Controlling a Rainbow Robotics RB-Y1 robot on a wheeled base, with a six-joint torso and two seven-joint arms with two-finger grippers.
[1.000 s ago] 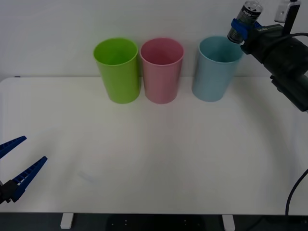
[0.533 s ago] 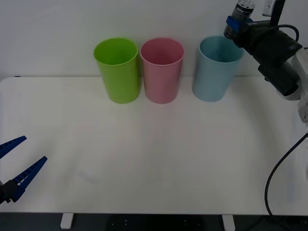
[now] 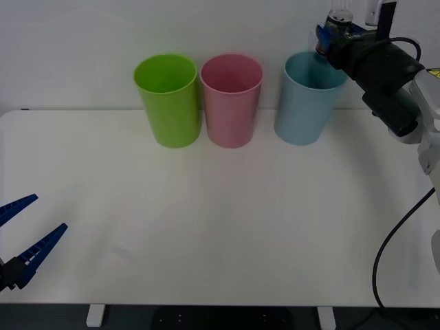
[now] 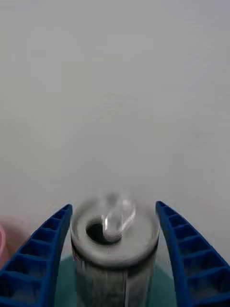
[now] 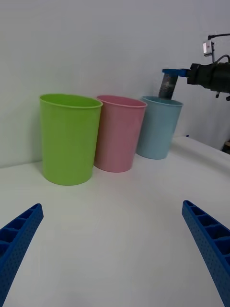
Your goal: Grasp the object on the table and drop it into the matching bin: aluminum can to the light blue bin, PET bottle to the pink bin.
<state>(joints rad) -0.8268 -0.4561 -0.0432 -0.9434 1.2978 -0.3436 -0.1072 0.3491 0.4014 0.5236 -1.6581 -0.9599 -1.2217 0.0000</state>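
Observation:
The aluminum can, silver-grey with a pull-tab top, hangs between the blue fingers of my right gripper, which is opening around it. It is upright just above the far right rim of the light blue bin. The left wrist view shows the can over the light blue bin. The pink bin stands left of the blue one at the back of the white table. My left gripper rests open at the table's front left corner.
A lime green bin stands left of the pink one; the three form a row along the table's back edge against a white wall. The right arm's black body and cable reach in over the back right corner.
My right gripper has carried the can a little left, from beside the light blue bin's right rim to just above it. The left arm has stayed still.

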